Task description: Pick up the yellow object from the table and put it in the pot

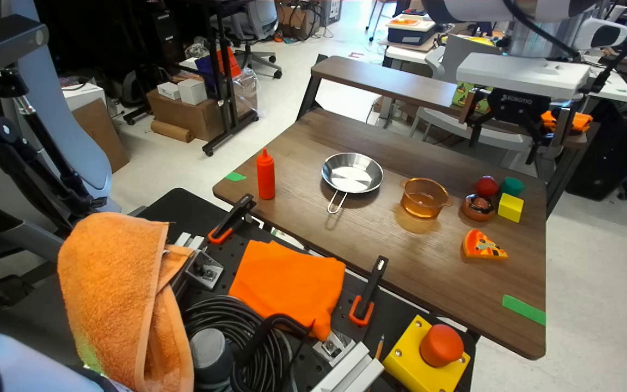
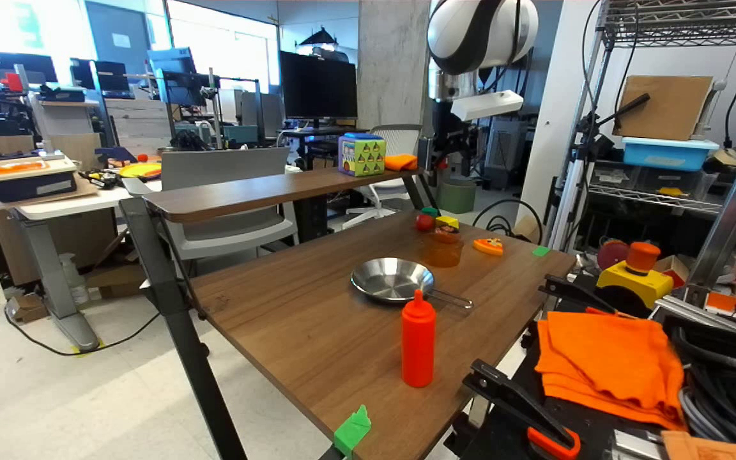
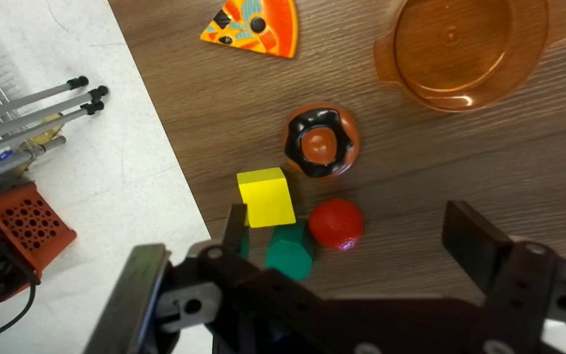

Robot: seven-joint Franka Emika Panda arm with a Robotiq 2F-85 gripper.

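Note:
The yellow object, a bright cube-like block (image 1: 511, 208) (image 2: 447, 222) (image 3: 267, 199), rests on the wooden table near its end, in all views. The pot, a round translucent amber container with two small handles (image 1: 421, 206) (image 2: 441, 252) (image 3: 452, 59), stands on the same table, and nothing shows inside it. My gripper (image 3: 348, 216) hangs high above the tabletop with its jaws wide apart and nothing between them. In the wrist view its left finger (image 3: 235, 228) overlaps the lower left corner of the yellow block from above, without visible contact.
Close to the yellow block are a green block (image 3: 290, 251), a red ball (image 3: 336, 224) and a chocolate-topped donut (image 3: 319, 140). A pizza wedge (image 1: 482, 246), a silver pan (image 1: 351, 173) and a red bottle (image 1: 266, 177) also stand on the table. A raised shelf (image 2: 278, 190) runs along one side.

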